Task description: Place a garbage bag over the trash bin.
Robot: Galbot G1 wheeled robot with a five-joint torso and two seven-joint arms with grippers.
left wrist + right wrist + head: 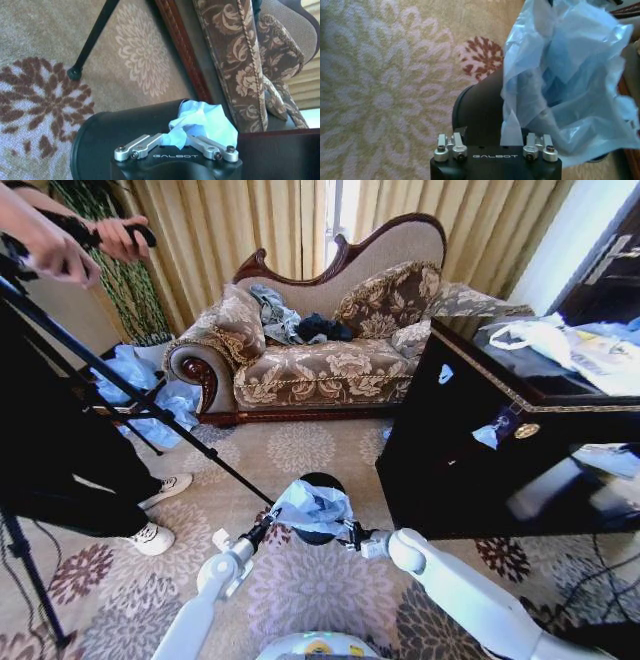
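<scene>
At lower centre of the head view, both grippers meet over the trash bin (322, 481), the left with its fingers pinched on an edge of the garbage bag (312, 507). The left gripper (175, 144) has its fingers closed down on a bunched corner of pale blue film, as the left wrist view shows. The right gripper (492, 144) has the same film hanging by its fingers, which stand wide apart, the rest of the bag billowing loose toward the upper right of that frame. Between them the bag lies crumpled on top of the bin — its black rim peeks out just above the plastic in the head view, and its dark wall fills the lower part of both wrist views.

Judging from this, the step in hand is opening the bag's mouth over the bin; the bag is not yet around the rim. The next move likely calls for drawing the bag's edges apart and down past the rim on opposite sides — gently, since the film is thin and may slip or tear.
</scene>
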